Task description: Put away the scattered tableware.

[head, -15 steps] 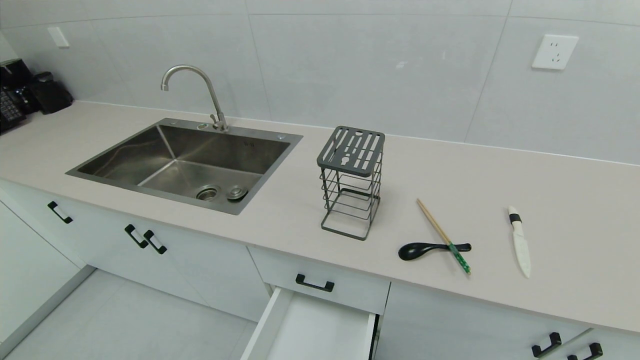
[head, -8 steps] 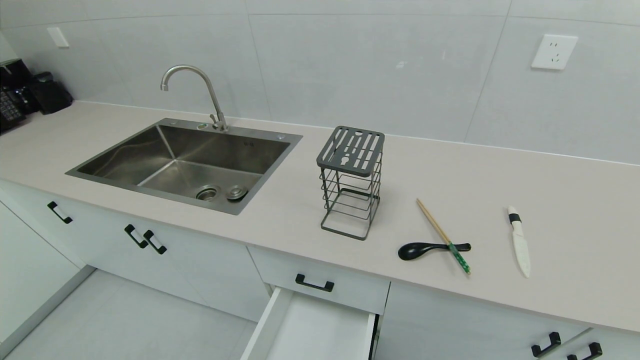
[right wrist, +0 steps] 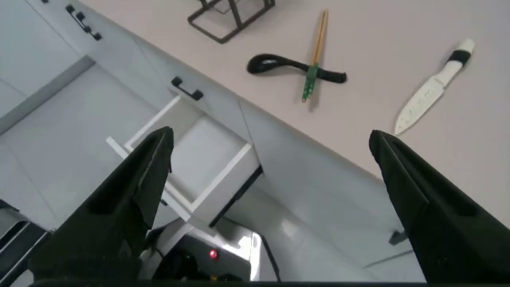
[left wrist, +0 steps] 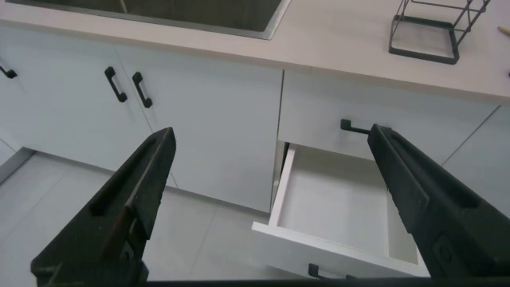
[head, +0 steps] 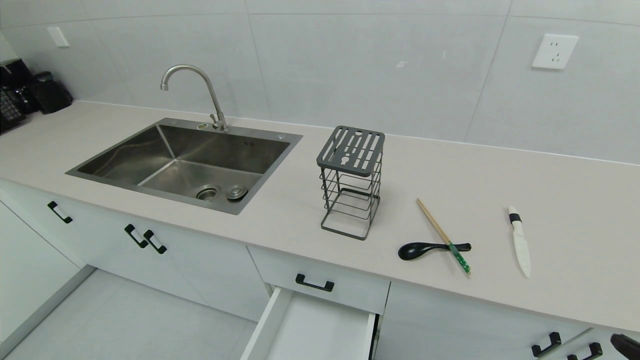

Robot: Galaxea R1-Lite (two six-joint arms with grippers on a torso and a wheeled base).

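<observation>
A dark wire cutlery rack (head: 351, 182) stands upright on the beige counter (head: 300, 220), right of the sink. To its right lie a pair of wooden chopsticks (head: 442, 235) with green ends, crossing the handle of a black spoon (head: 430, 249). Farther right lies a white knife (head: 519, 240). My left gripper (left wrist: 271, 134) hangs open in front of the cabinets, above the open drawer (left wrist: 343, 207). My right gripper (right wrist: 271, 137) is open too, held off the counter's front edge, with the spoon (right wrist: 279, 64), chopsticks (right wrist: 315, 52) and knife (right wrist: 434, 88) beyond it.
A steel sink (head: 185, 162) with a curved tap (head: 195, 90) sits to the left. Dark appliances (head: 30, 95) stand at the far left. A white drawer (head: 315, 330) is pulled out below the rack. A dark arm part (head: 627, 345) shows at the lower right corner.
A dark part of my right arm has come into the head view's lower right corner. The tableware and rack have not moved.
</observation>
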